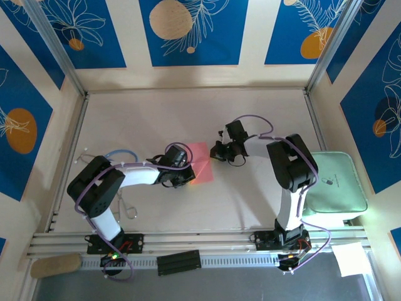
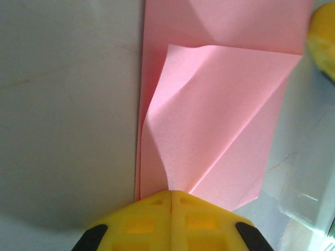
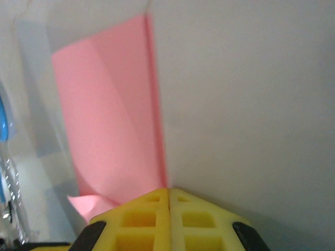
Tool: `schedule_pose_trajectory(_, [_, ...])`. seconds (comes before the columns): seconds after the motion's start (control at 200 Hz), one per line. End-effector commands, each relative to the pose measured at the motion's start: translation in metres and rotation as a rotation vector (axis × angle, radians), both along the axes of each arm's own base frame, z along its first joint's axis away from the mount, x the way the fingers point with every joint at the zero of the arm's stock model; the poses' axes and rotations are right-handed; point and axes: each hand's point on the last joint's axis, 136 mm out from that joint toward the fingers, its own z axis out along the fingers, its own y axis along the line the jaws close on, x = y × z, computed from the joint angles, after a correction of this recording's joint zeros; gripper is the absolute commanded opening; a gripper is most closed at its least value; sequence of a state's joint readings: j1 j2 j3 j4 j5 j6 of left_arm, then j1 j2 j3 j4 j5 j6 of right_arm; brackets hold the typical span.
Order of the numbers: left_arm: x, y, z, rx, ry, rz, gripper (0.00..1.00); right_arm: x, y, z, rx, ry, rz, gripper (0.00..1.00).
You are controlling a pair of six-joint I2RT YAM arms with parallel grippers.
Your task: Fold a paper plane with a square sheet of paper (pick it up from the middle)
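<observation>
The square sheet of paper (image 1: 202,160) is pink and lies partly folded in the middle of the table. My left gripper (image 1: 192,177) sits at its near left side. In the left wrist view one flap of the paper (image 2: 209,104) lifts and curves up into the tip of the left gripper (image 2: 171,194), whose yellow jaws are shut on that flap's corner. My right gripper (image 1: 214,152) is at the sheet's right edge. In the right wrist view its jaws (image 3: 168,191) are shut on the doubled edge of the paper (image 3: 104,115).
A pale green bin (image 1: 335,182) lies at the right wall beside the right arm. A white paper sheet (image 1: 351,258) lies at the front right corner. A black strip (image 1: 178,262) and a tan block (image 1: 55,266) sit on the front rail.
</observation>
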State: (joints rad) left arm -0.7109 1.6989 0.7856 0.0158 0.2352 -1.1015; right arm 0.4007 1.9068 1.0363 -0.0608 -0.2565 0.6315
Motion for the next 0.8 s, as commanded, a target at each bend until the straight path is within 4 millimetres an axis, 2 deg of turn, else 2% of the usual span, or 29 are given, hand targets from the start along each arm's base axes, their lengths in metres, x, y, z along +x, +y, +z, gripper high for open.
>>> schedule_pose_trajectory(0.0, [-0.024,0.022,-0.028,0.113,0.124,-0.021,0.0,0.002,-0.007,0.033,-0.005,-0.082,-0.017,0.04])
schedule_pose_trajectory(0.125, [-0.021,0.02,-0.027,0.108,0.117,-0.028,0.0,-0.014,0.004,0.039,0.031,-0.068,0.023,0.05])
schedule_pose_trajectory(0.3, [-0.017,0.014,-0.024,0.09,0.107,-0.038,0.0,-0.04,0.033,0.027,0.081,0.008,0.103,0.05])
schedule_pose_trajectory(0.44, [-0.014,0.009,-0.02,0.072,0.096,-0.046,0.0,-0.051,0.049,0.015,0.094,0.053,0.142,0.04])
schedule_pose_trajectory(0.575, [-0.008,0.001,-0.007,0.043,0.052,-0.083,0.0,-0.054,0.052,0.001,0.092,0.096,0.136,0.04])
schedule_pose_trajectory(0.795, [0.006,-0.012,0.02,-0.008,-0.06,-0.132,0.05,-0.055,0.041,-0.022,0.015,0.145,0.108,0.03])
